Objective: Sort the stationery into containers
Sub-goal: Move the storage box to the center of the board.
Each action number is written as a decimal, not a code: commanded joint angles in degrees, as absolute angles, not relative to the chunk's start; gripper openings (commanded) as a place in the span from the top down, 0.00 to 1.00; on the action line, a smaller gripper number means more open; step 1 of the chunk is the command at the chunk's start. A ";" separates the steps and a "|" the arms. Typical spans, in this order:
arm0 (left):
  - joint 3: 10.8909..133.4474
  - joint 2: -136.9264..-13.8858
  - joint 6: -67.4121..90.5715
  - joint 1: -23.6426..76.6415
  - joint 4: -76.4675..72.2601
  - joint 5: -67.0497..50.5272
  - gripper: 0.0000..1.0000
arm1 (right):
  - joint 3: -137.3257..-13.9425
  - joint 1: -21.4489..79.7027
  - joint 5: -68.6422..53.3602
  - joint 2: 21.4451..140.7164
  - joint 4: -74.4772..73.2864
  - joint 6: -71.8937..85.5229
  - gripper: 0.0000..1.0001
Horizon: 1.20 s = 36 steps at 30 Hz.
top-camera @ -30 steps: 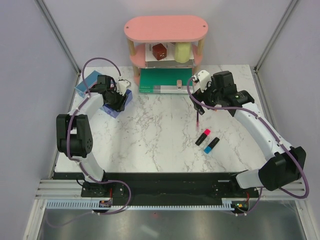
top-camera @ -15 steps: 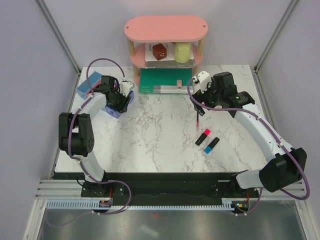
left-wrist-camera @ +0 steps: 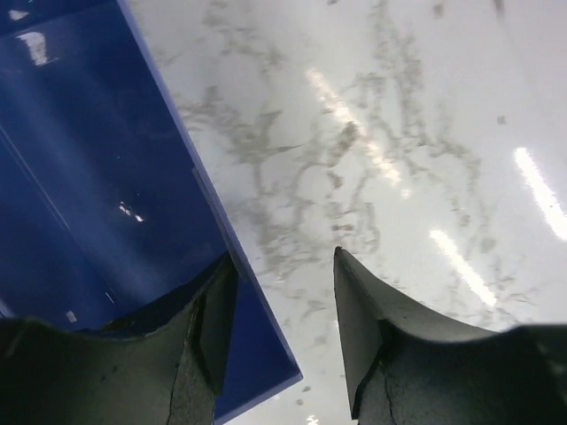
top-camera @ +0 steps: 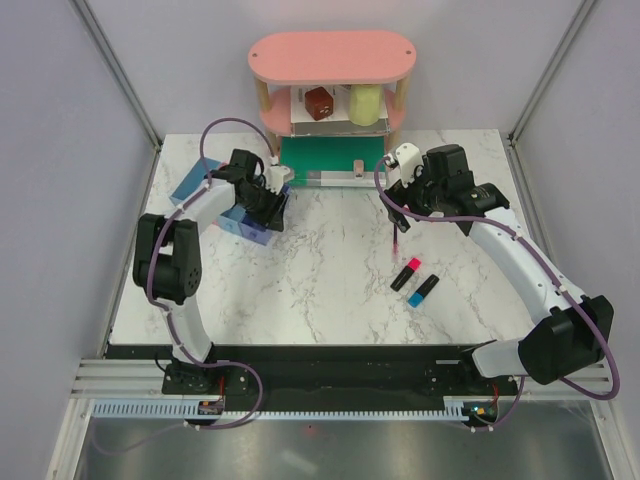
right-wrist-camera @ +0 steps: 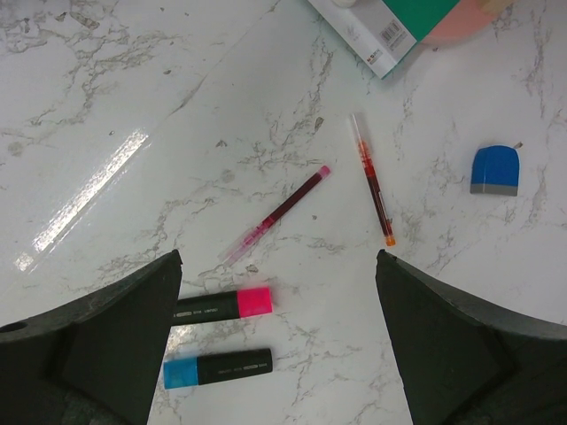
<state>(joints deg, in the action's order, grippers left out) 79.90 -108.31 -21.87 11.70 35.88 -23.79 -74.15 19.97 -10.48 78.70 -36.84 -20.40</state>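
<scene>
The row of joined bins (top-camera: 238,220) lies at the left, its light blue end (top-camera: 190,181) far left. My left gripper (top-camera: 272,205) is open at the row's right end. In the left wrist view it (left-wrist-camera: 283,257) straddles the dark blue bin's wall (left-wrist-camera: 106,177), one finger inside and one outside over marble. My right gripper (top-camera: 402,203) is open and empty. In the right wrist view it (right-wrist-camera: 279,257) hovers above the pink-ended highlighter (right-wrist-camera: 221,303), the blue-ended highlighter (right-wrist-camera: 217,367), the thin red pen (right-wrist-camera: 275,215), an orange-tipped pen (right-wrist-camera: 372,181) and the small blue piece (right-wrist-camera: 494,170).
The flat green book (top-camera: 320,158) lies at the back centre with a small beige piece (top-camera: 356,166) on it. Behind it stands the pink two-tier shelf (top-camera: 330,55) with a brown and a yellow object. The highlighters (top-camera: 405,273) lie right of centre.
My left gripper has moved right and toward the centre, and the row of bins has slid and swung that way with it. The right arm has not moved.
</scene>
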 commanded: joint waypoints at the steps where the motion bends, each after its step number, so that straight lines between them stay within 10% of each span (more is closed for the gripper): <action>1: 84.20 -108.37 -15.21 15.81 39.90 -31.63 0.45 | -73.74 19.69 -10.55 77.26 -35.68 -21.00 0.02; 36: 105.64 -123.30 -2.02 34.36 40.52 -38.32 0.44 | -73.30 19.16 -9.41 76.55 -35.07 -21.18 0.02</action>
